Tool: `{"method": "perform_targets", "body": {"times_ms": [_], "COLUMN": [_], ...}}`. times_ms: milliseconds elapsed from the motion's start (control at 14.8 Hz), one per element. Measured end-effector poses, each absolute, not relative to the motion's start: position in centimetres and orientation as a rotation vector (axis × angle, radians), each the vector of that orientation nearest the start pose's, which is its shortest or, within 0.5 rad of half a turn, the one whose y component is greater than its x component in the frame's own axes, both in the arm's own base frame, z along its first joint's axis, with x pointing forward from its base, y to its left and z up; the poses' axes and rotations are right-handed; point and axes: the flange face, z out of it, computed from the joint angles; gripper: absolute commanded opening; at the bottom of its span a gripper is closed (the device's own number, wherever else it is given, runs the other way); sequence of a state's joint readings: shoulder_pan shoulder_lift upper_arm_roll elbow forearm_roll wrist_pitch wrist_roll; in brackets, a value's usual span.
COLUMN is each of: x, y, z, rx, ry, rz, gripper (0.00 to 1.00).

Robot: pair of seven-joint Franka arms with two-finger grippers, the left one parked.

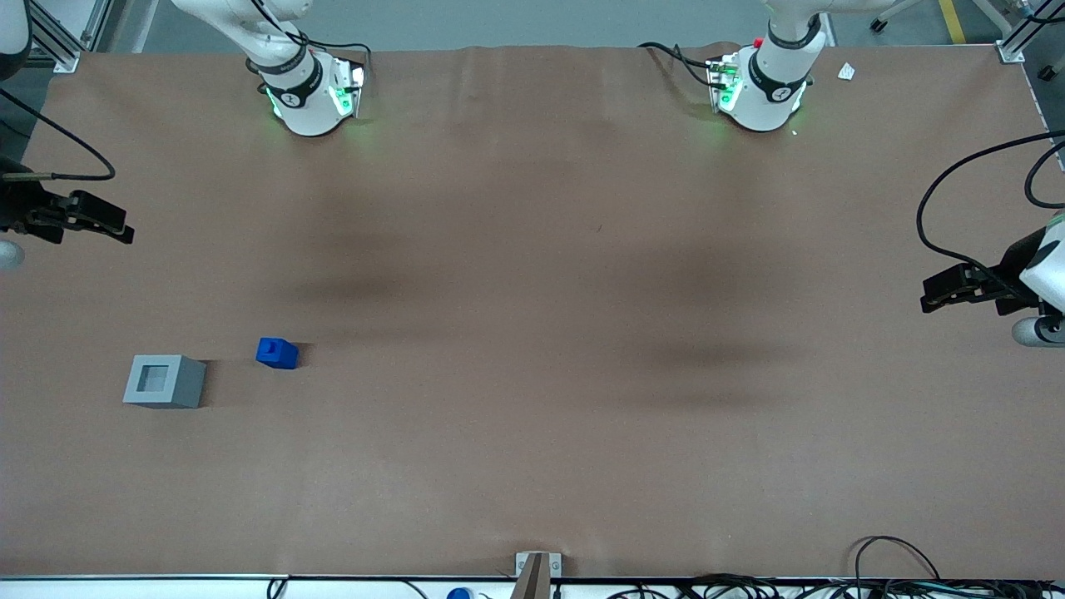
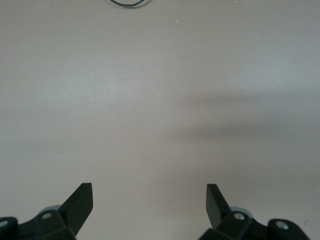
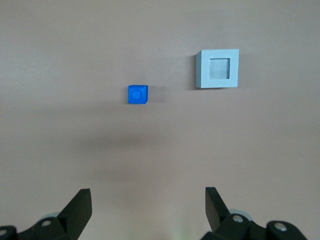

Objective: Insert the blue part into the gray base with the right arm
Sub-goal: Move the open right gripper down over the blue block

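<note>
My gripper [image 3: 147, 207] has its two black fingers [image 3: 80, 205] spread wide apart, with nothing between them but bare brown table [image 3: 160, 155]. In the front view I find the same gripper [image 1: 116, 229] at the working arm's end of the table, held up over the surface and farther from the front camera than the gray base.

I take the gray base [image 1: 165, 381] as my landmark. It sits flat on the table [image 1: 532, 433] toward the working arm's end, its square recess facing up and holding nothing. From the wrist camera I see straight down into that recess on the gray base [image 3: 217, 68], its walls forming an even frame around it.

The blue part [image 1: 277, 353] rests on the table near the gray base, apart from it with a strip of bare surface between them, slightly farther from the front camera and on the side toward the parked arm. In the wrist view the blue part [image 3: 137, 94] shows its narrower stepped end pointing up, so it stands upright. My fingers are well clear of both pieces and touch neither.

The right arm's base [image 1: 304, 91] stands on the table, much farther from the front camera than the gray base.
</note>
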State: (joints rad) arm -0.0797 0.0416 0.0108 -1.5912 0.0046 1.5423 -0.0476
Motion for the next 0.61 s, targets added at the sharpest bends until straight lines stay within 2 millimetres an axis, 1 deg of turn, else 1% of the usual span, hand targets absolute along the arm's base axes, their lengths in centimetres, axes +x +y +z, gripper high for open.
{"method": "perform_targets", "body": {"times_ms": [202,405,607], "x": [56.9,58.0,59.9], "y": [-3.8,-3.2,-3.1], "z": [56.1,53.4,49.9], "rx": [-3.12,-3.113,-3.111], "ry": [0.03,0.013,0.008], "rz": [0.222,0.286,0.293], "gripper": [1.0,1.0,1.0]}}
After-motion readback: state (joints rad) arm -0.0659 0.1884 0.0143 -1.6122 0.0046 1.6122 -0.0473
